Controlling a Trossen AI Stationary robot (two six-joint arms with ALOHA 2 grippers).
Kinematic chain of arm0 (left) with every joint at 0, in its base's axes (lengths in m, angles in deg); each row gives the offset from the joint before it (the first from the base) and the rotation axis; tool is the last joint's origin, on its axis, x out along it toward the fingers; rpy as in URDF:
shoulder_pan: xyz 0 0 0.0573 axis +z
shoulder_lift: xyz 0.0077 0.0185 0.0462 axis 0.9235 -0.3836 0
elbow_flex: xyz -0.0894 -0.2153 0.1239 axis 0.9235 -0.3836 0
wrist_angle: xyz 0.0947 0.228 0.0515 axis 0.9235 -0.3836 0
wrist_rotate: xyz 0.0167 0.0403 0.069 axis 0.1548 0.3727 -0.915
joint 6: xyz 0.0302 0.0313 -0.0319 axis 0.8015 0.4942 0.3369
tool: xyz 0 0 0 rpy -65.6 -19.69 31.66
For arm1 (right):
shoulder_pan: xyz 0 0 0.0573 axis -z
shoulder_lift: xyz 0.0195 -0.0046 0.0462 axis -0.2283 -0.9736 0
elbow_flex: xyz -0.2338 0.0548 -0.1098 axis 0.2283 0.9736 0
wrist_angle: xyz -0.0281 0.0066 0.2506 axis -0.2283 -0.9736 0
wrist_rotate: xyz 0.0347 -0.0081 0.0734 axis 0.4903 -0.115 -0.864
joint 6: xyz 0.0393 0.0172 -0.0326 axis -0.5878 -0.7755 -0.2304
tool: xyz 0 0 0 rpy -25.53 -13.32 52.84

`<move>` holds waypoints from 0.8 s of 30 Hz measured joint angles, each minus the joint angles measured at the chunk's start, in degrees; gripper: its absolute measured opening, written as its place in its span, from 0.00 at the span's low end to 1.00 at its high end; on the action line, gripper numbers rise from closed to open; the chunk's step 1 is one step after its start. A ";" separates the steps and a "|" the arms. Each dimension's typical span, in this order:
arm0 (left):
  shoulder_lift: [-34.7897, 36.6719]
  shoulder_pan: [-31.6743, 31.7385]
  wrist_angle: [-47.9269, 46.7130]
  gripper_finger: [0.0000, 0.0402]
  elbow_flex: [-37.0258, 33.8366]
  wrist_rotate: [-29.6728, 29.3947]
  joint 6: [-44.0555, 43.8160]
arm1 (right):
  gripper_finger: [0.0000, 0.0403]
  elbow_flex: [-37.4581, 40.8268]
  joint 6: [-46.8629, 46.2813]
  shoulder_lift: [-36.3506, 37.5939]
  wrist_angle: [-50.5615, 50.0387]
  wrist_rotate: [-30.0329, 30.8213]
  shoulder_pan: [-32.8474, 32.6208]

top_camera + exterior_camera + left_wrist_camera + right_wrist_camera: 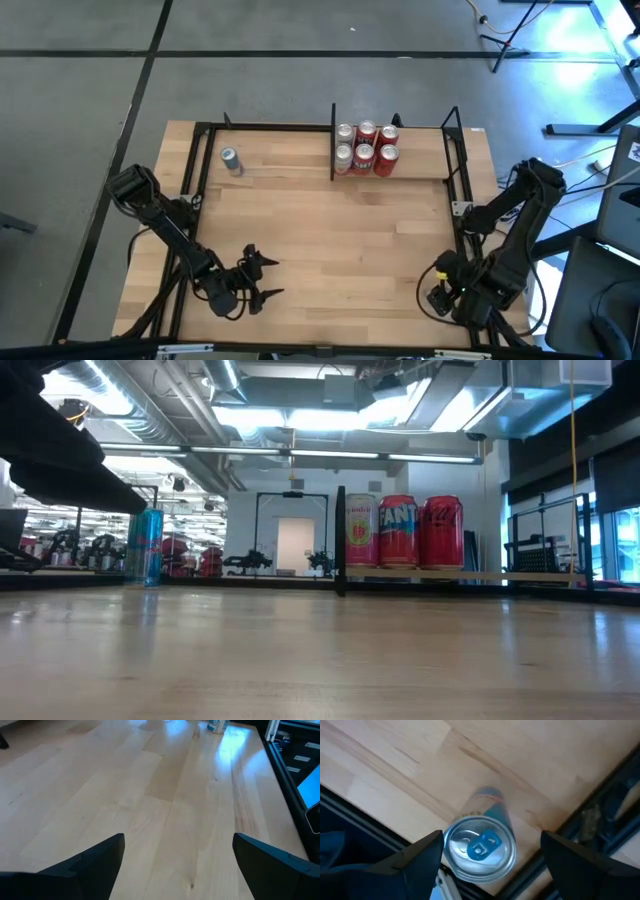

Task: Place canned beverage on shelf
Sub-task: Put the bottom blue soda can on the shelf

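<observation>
Silver can top (pixel 479 849) directly below right gripper (pixel 490 865), between spread fingers, ungrasped. Pick step; next: descend, clamp, carry to shelf (pixel 420 176). Left gripper (pixel 262 277) spread, empty.

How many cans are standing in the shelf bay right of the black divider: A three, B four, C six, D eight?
C: the high view shows six cans in two rows of three on the shelf, just right of the divider.

1. A robotics lab or workshop: exposed ceiling ducts (pixel 180 420) and strip lights (pixel 300 415) overhead.
2. Concrete floor (pixel 250 60) with taped lines (industrial look), tripod legs (pixel 515 35) standing nearby.
</observation>
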 joint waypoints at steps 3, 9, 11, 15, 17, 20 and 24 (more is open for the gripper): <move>0.00 0.15 -0.02 0.88 0.00 0.11 -0.01 | 0.80 -0.16 0.11 -0.93 0.72 0.35 0.11; 0.00 0.15 -0.02 0.88 0.00 0.20 0.02 | 0.80 -0.14 1.09 -1.38 0.41 1.44 0.20; 0.00 0.15 -0.02 0.88 0.00 0.20 0.02 | 0.80 -0.13 1.16 -1.42 0.02 1.97 0.20; 0.00 0.15 -0.02 0.88 0.00 0.20 0.03 | 0.80 -0.05 1.18 -1.21 -0.43 1.79 0.18; 0.00 0.15 -0.02 0.88 0.00 0.19 0.08 | 0.80 -0.03 1.19 -0.84 -0.59 1.99 0.19; 0.00 0.15 -0.02 0.88 0.00 0.18 0.08 | 0.80 -0.88 1.19 -0.17 -1.70 2.00 0.20; 0.00 0.15 0.00 0.88 0.00 0.18 0.06 | 0.80 -3.14 -0.50 0.27 -1.16 2.95 0.17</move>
